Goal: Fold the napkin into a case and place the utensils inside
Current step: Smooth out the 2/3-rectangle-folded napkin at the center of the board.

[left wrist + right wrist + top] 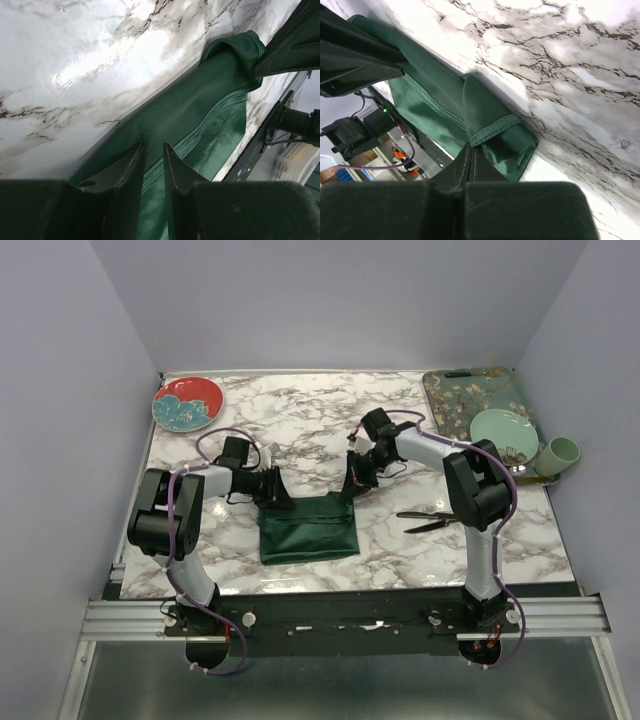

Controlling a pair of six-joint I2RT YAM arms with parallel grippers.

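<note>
the napkin (308,532) is laid on the table (300,430) between the two arms as a folded green rectangle, its long axis running left to right. its far edge is spanned by both claws: the left claw (274,487) is set at the far left corner and the right claw (351,490) at the far right corner, so the cloth lies just nearward of each.

in the right wrist view the right claw is seen clenched, its tips met on the hem of the bunched, raised corner. in the left wrist view the left claw's jaws are seen a little apart with cloth showing in the gap. whether that cloth is pinched cannot be told.

the utensils (428,521) are laid apart from the napkin, off its right end beside the right arm, their length also roughly left to right. the right arm is judged the nearer one for fetching them once the case is formed.
</note>
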